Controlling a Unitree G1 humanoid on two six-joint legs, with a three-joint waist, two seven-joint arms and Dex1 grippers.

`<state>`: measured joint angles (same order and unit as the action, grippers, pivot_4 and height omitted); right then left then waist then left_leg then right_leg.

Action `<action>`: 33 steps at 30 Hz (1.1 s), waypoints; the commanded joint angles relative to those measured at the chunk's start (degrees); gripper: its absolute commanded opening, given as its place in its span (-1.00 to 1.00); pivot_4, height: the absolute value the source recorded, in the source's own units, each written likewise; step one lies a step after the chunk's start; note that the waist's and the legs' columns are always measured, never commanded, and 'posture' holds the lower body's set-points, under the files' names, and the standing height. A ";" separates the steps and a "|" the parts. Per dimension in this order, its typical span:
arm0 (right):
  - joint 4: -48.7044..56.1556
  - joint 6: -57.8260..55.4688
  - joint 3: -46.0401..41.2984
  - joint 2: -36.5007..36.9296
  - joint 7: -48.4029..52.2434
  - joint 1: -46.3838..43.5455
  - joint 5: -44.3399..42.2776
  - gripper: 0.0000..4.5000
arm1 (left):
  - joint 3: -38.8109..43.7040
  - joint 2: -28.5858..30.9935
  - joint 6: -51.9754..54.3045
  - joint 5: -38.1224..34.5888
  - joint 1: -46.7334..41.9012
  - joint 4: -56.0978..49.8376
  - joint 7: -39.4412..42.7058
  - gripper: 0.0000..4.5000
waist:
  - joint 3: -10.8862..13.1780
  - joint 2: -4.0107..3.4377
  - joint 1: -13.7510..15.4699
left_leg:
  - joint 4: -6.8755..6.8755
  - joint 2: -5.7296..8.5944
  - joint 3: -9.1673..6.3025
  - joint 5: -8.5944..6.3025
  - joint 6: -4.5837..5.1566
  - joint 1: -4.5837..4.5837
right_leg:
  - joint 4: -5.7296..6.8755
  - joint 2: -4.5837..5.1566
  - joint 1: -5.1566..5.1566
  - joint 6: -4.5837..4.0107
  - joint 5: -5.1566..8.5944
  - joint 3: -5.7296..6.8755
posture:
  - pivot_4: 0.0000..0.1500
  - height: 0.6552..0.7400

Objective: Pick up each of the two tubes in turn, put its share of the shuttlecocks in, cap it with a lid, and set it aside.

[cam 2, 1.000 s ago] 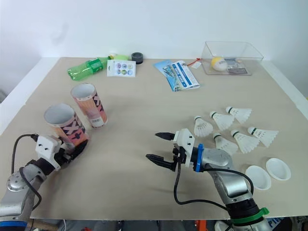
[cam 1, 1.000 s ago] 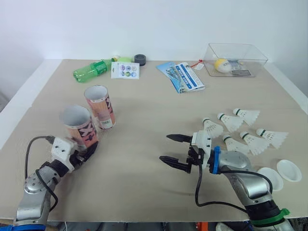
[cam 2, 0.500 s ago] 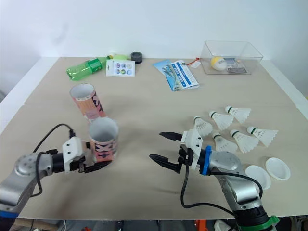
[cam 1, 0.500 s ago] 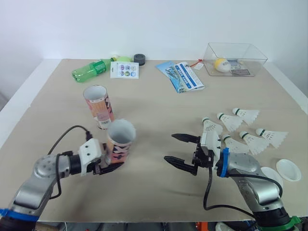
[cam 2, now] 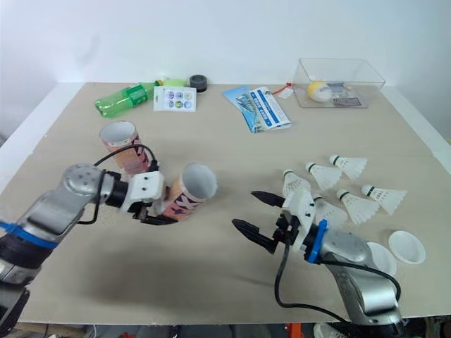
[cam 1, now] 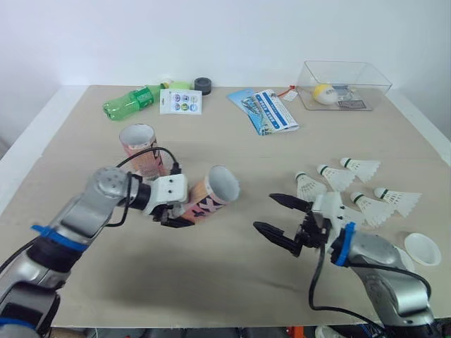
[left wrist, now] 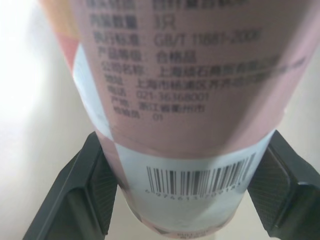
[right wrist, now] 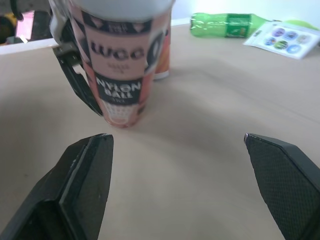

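My left gripper [cam 1: 175, 211] is shut on the lower end of a pink tube [cam 1: 211, 194], which it holds tilted with the open mouth facing right. In the left wrist view the tube [left wrist: 175, 95] sits between both fingers [left wrist: 85, 195]. A second pink tube [cam 1: 139, 148] stands upright just behind my left arm. My right gripper [cam 1: 265, 212] is open and holds nothing, a short way right of the held tube's mouth. Through the right wrist view I see the held tube [right wrist: 120, 75] ahead. Several white shuttlecocks [cam 1: 352, 186] lie at the right. Two white lids [cam 2: 407, 246] rest near the front right edge.
Along the back edge lie a green bottle [cam 1: 130, 104], a sticker card [cam 1: 181, 102], a black roll [cam 1: 204, 86] and a blue leaflet [cam 1: 266, 111]. A clear box [cam 1: 343, 86] with a yellow ball stands at the back right.
My left arm has carried the tube from the front left toward the middle and tipped its mouth to the right. My right gripper drifted slightly right, still open.
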<state>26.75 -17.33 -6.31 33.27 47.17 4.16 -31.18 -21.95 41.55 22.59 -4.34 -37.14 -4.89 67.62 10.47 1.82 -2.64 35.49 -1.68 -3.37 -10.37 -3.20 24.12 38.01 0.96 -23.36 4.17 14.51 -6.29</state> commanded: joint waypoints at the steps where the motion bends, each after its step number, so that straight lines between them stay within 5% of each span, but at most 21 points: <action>1: 6.42 -3.41 -6.18 0.97 -3.05 3.14 -5.16 1.00 | -1.67 -3.00 2.94 2.17 -1.16 -0.64 -2.43 0.32 | 0.00 -0.01 0.16 | 0.02 0.02 0.00 0.00 0.00 0.00 | 0.00 0.01 0.01 0.01 0.00 0.00 | 1.00 1.00; 9: 11.71 -11.98 -20.40 5.22 -5.60 14.86 -14.71 1.00 | -3.06 -8.41 0.82 5.26 -0.11 0.58 -5.50 0.32 | -0.05 -0.04 0.81 | 0.37 0.16 -0.01 0.01 0.02 0.04 | 0.00 0.18 0.18 -0.03 0.01 -0.02 | 1.00 1.00; 19: 7.56 -10.57 -31.42 3.25 -5.75 25.09 -13.31 1.00 | -3.92 -11.82 0.02 7.08 -0.46 1.42 -6.48 0.32 | -0.10 -0.12 1.48 | 0.64 0.31 0.08 0.09 0.13 0.06 | -0.02 0.39 0.32 0.02 -0.07 -0.04 | 1.00 1.00; 33: 2.57 -11.68 -26.44 -1.38 -13.40 20.32 -10.60 1.00 | -4.11 -14.30 1.18 7.74 -0.48 0.08 -6.57 0.32 | -0.15 -0.24 1.31 | 0.63 0.36 0.08 0.09 0.13 0.10 | -0.03 0.43 0.28 0.06 -0.04 -0.05 | 1.00 1.00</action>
<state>29.11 -29.03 -33.48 31.77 35.15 25.62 -42.66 -24.52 27.81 23.65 3.55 -37.75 -3.32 60.51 10.32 1.59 -1.33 36.11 -1.33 -3.29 -10.28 -3.07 24.21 37.98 1.38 -23.08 4.24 14.47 -6.33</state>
